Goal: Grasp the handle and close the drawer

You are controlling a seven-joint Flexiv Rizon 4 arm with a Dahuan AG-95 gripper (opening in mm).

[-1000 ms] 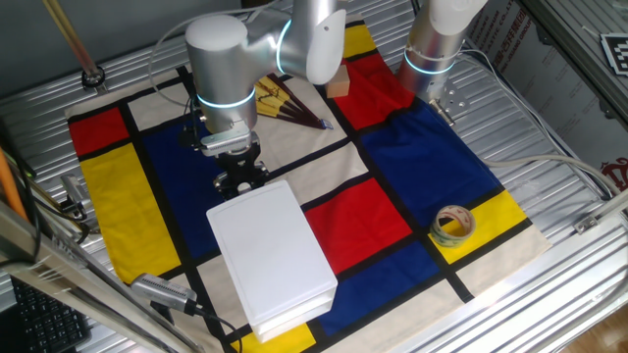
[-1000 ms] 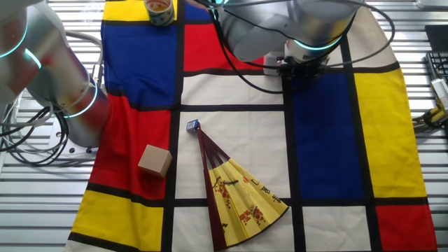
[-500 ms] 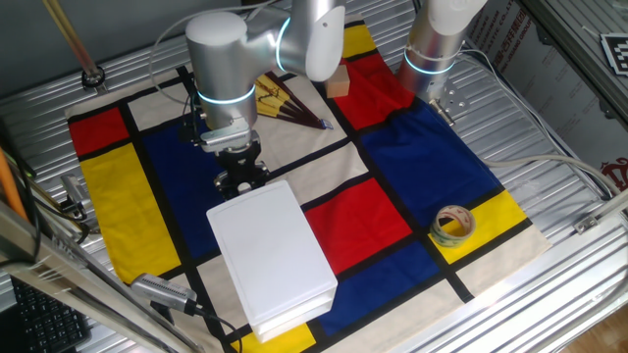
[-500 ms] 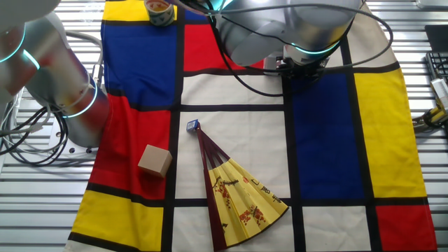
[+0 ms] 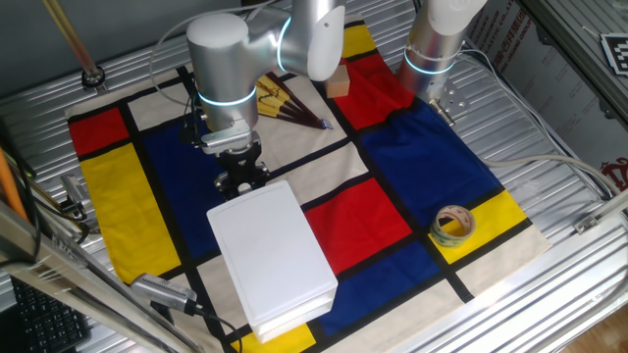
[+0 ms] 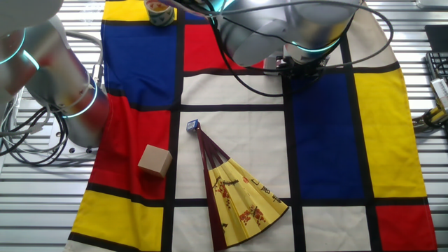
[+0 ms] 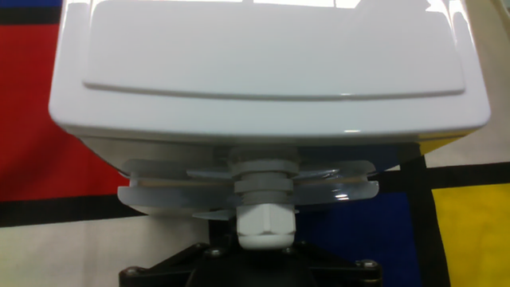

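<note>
Arm: I see it bent low, wrist vertical, gripper (image 5: 240, 181) at the box's short end.
Jaws: I cannot tell their spacing; only the black base shows in the hand view.
Handle (image 7: 258, 214): points toward the gripper, centred on the drawer (image 7: 247, 179) front.
Drawer axis: long side runs away from the gripper, over the checked cloth (image 5: 412, 167).

Ribbed metal table (image 5: 549, 118), colour-block cloth (image 5: 432, 167).

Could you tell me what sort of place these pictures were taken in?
Most likely a robotics lab bench: a ribbed metal table under a colour-block cloth, two robot arms, and staged props such as a white drawer box, paper fan and tape roll.
</note>
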